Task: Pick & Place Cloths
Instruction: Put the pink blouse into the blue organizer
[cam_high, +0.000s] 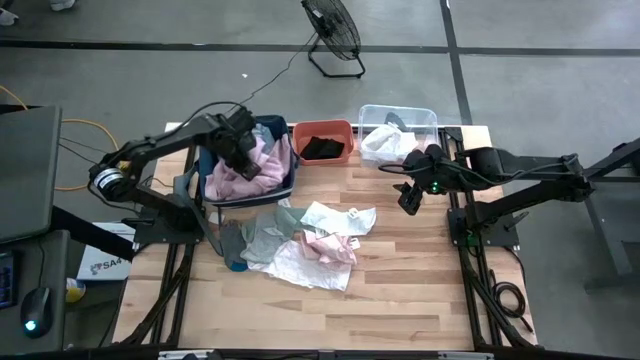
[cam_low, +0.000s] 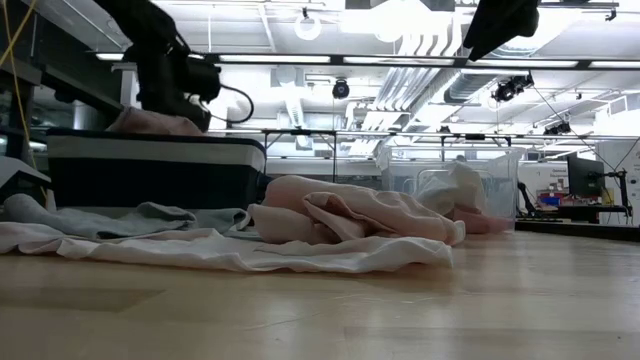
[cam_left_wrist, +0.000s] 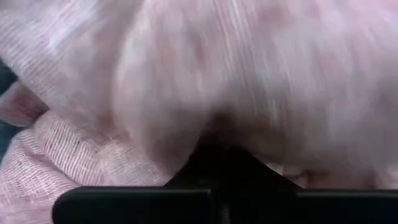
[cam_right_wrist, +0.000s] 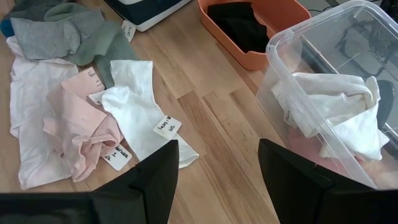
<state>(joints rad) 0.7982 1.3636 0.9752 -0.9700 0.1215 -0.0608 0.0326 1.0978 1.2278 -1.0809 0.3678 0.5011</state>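
My left gripper (cam_high: 243, 152) reaches down into a dark blue bin (cam_high: 283, 128) at the table's far left, shut on a pale pink cloth (cam_high: 245, 178) bunched inside it. That cloth fills the left wrist view (cam_left_wrist: 249, 74). My right gripper (cam_high: 410, 203) hangs open over bare wood beside a clear bin (cam_high: 420, 113) and touches nothing. A loose pile lies flat at mid-table: a white cloth (cam_right_wrist: 134, 102), a pink cloth (cam_right_wrist: 81, 127) and a grey-green cloth (cam_right_wrist: 56, 34). A black cloth (cam_right_wrist: 239, 25) lies in the orange bin (cam_right_wrist: 249, 59), and a white cloth (cam_right_wrist: 336, 106) in the clear bin. My left gripper holds the pale pink cloth at a bunched fold (cam_left_wrist: 214, 124) near the top of the heap, between its two shut fingers (cam_left_wrist: 217, 165). The fingers come from above, pointing down into the bin. The cloth bulges around the fingertips and rests on the bin's contents; how many layers are caught stays hidden.
Three bins stand in a row along the far edge: dark blue, orange, clear. The pile of cloths (cam_high: 300, 240) covers mid-table. Bare wood lies toward the near edge (cam_high: 330, 320) and under my right gripper. A floor fan (cam_high: 332, 30) stands beyond the table.
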